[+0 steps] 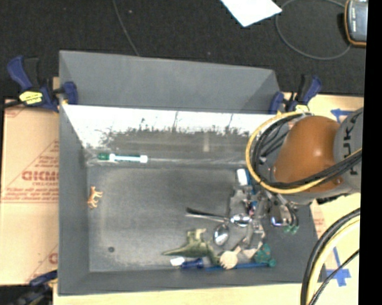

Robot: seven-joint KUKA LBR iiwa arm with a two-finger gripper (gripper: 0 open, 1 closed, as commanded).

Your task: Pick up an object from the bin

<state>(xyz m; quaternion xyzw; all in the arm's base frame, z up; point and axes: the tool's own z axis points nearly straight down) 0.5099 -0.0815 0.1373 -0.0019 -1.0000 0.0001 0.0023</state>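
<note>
Beyond the grey metal bin (168,82), from ten to two o'clock, there is a black surface (183,29) with a rough look, like carpet. At one o'clock a white sheet (249,7) lies on it. At two o'clock, at the frame's edge, is a dark device with an orange rim (356,20). A thin cable (125,24) crosses the black surface at eleven o'clock. Light makes a pale band (173,124) on the bin's far inner wall.

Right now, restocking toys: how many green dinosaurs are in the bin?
1. The green dinosaur lies by the front wall, at the heap's left edge; the heap under the hand may hide more.
</note>
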